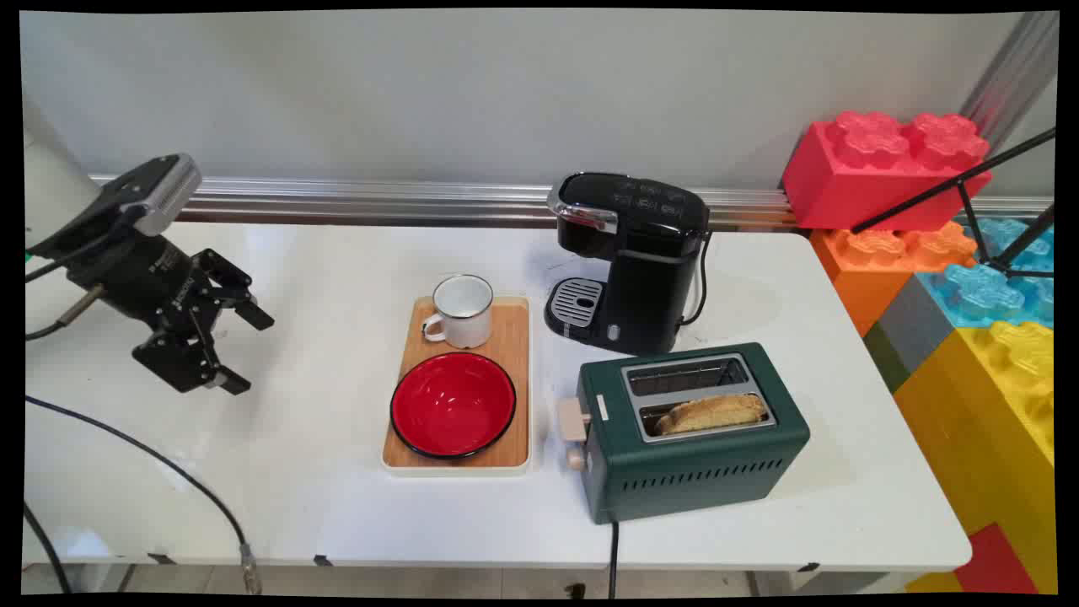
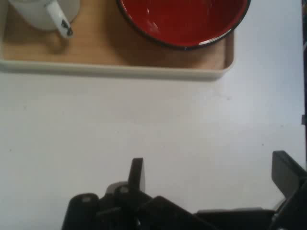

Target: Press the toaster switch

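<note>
Claw (image 1: 242,350) hangs over the left part of the tabletop (image 1: 320,506), tilted down and facing right toward the tray. Fingers spread wide, nothing between them; the hand view shows one fingertip (image 2: 136,173) and the other near the right edge, only bare white surface in the gap. Not touching anything.

Nearest thing: wooden tray (image 1: 514,362) with a pale rim, near but clearly apart from the claw. On it, a red bowl (image 1: 453,403) with a dark rim at the near end, and a white enamel mug (image 1: 464,308) at the far end, its handle turned toward the claw's side. In the hand view the bowl (image 2: 184,19) and mug (image 2: 41,12) sit along the top edge, the tray's rim (image 2: 115,69) running below them.

Judgement on handling: the mug's handle and thin lip give narrow purchase; the bowl's rim is low and shiny, likely slippery. The tray's raised edge lies between claw and both pieces, so a low sideways approach would meet it first.

Further right: black coffee machine (image 1: 632,261) behind, with cord; green toaster (image 1: 691,430) in front, just beside the tray, a slice of bread (image 1: 712,413) in its near slot, lever on the tray side. Large coloured blocks (image 1: 927,244) past the right edge. Loose black cable (image 1: 160,464) crosses the near left of the tabletop, a possible snag.
</note>
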Tool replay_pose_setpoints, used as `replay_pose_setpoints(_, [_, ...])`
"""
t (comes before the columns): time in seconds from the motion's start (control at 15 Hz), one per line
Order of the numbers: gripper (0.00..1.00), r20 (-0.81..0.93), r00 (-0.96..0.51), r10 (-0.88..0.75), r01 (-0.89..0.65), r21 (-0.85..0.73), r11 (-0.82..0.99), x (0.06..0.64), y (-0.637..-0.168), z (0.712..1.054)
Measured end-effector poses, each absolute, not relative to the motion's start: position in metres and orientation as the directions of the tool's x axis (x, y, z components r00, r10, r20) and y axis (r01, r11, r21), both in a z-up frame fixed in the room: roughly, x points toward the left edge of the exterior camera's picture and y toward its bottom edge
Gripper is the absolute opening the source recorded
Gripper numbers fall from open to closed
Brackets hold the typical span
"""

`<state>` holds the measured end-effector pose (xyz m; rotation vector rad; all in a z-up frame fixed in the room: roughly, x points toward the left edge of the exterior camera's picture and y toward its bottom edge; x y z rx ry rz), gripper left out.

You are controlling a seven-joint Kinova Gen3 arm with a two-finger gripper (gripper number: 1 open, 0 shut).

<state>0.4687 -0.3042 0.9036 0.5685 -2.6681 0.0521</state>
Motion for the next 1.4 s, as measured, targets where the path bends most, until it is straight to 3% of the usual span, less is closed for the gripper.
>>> replay_pose_setpoints(1.13, [1.00, 0.636, -0.697, -0.331, -0.338, 0.115, 0.934, 0.391, -0.308, 0.931])
replay_pose_setpoints(1.2, [0.00, 0.640, -0.696, -0.327, -0.332, 0.117, 0.936, 0.390, -0.307, 0.933])
replay_pose_setpoints(1.4, [0.00, 0.641, -0.696, -0.322, -0.320, 0.124, 0.939, 0.389, -0.306, 0.935])
